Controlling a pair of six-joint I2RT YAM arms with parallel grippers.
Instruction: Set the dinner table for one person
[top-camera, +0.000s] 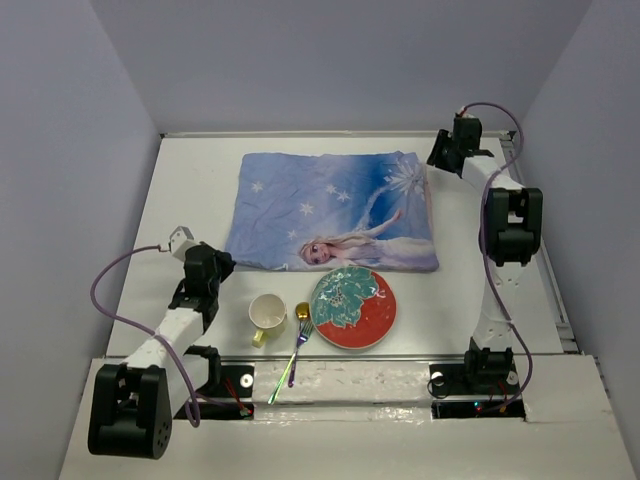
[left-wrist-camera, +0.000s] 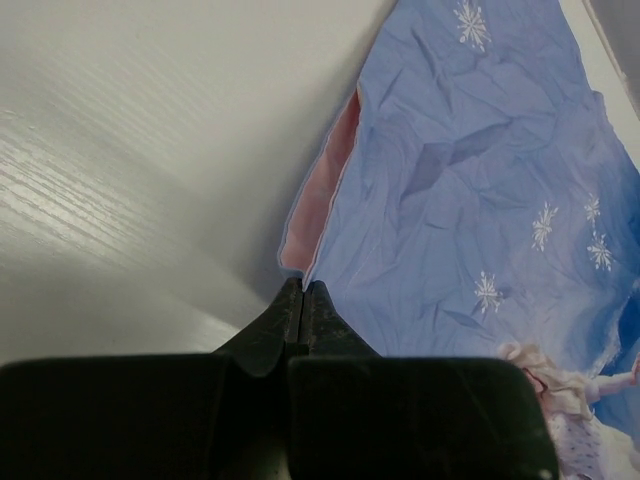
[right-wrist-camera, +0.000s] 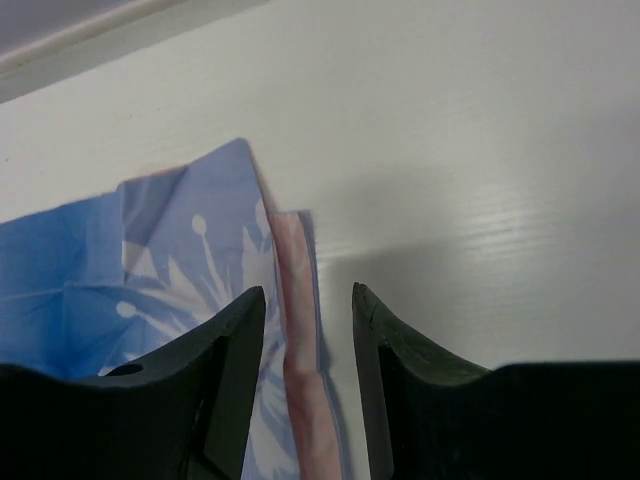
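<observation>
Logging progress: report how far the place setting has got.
Done: the blue princess-print cloth mat lies spread on the white tabletop. In hand: the shut left gripper sits at its near-left corner, the open right gripper straddles its far-right corner. Left: the red-and-teal round plate, cream cup and iridescent fork sit off the mat by the near edge.

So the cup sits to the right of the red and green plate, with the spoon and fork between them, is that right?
Not quite: the cup sits to the left of the red and green plate, not to its right. The top external view shows this. The spoon and fork do lie between them.
</observation>
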